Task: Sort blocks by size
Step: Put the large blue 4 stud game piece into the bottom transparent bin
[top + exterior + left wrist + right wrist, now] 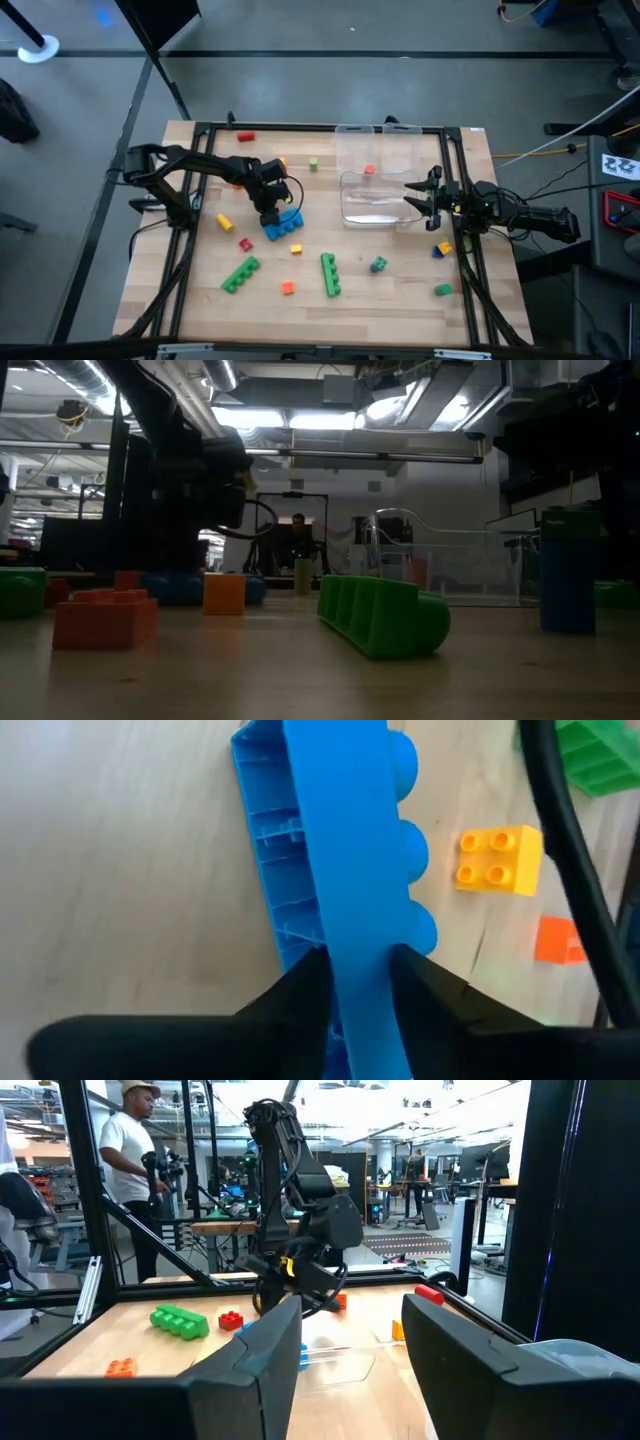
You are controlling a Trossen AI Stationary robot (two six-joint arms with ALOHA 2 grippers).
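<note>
Blocks (283, 224): two green bars

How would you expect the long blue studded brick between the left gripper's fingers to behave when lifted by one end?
The blue brick looks like rigid moulded plastic, so it probably won't bend. Its ribbed underside appears hollow, suggesting it is light. The left gripper pinches it near one end across smooth walls, so it might pivot or slip.

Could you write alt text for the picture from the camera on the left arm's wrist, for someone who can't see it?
The left gripper has its two dark fingers on either side of a long blue block lying on the wooden table. Beside it are a small yellow block, a tiny orange block and a green block's corner, with a black cable crossing in front.
</note>
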